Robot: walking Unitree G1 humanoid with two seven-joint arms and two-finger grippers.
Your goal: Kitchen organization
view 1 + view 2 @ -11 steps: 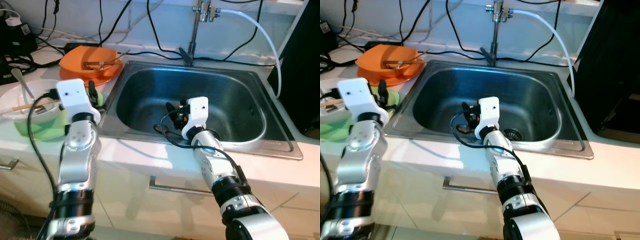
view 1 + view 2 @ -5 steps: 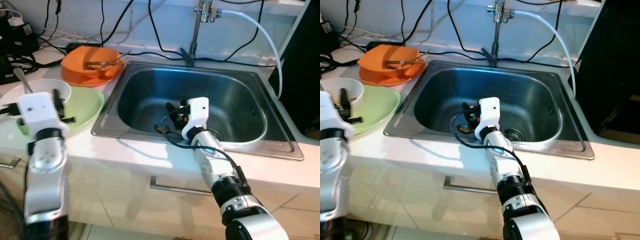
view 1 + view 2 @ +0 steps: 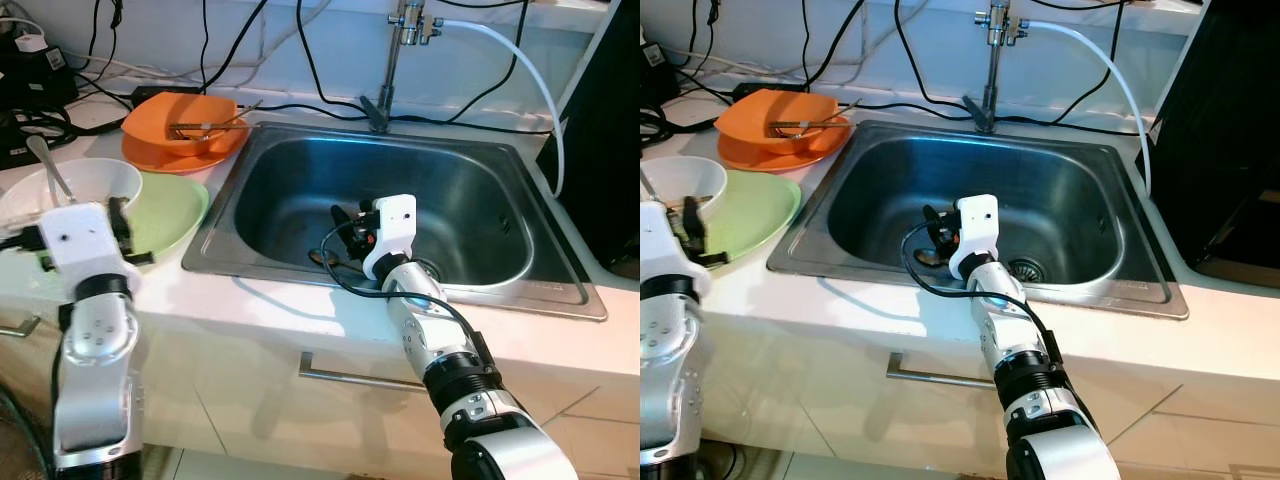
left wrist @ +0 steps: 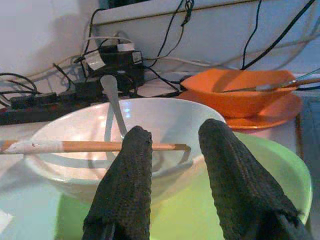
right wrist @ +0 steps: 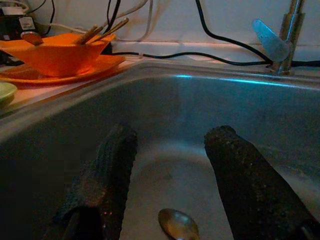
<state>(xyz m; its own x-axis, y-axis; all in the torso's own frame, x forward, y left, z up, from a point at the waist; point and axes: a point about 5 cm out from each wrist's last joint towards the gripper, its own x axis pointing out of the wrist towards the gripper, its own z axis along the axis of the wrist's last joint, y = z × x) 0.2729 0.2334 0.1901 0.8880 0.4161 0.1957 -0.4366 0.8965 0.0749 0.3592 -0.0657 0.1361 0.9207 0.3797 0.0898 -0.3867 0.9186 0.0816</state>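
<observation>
Left eye view has the left hand [image 3: 122,222] raised over the near edge of the pale table [image 3: 250,300], its two black fingers apart with nothing between them, pointed at a white round bowl [image 4: 125,130]. That bowl sits on a light green plate [image 3: 170,215] and carries a white spoon [image 4: 114,102] leaning inside it and a wooden chopstick [image 4: 95,146] lying across its rim. Behind it, farther along the table, an orange bowl [image 3: 180,120] rests on an orange plate [image 4: 270,112] with utensils laid across it, and black cables [image 3: 60,85] trail along the wall.

The right hand [image 5: 170,170] hangs low inside the stainless steel sink [image 3: 470,195], fingers spread wide and empty. Between them in the right wrist view, a small metal spoon [image 5: 178,224] lies on the sink floor, apart from both fingers. A chrome tap [image 3: 400,40] stands at the sink's back edge, with a white hose [image 3: 530,75] curving off to the right.
</observation>
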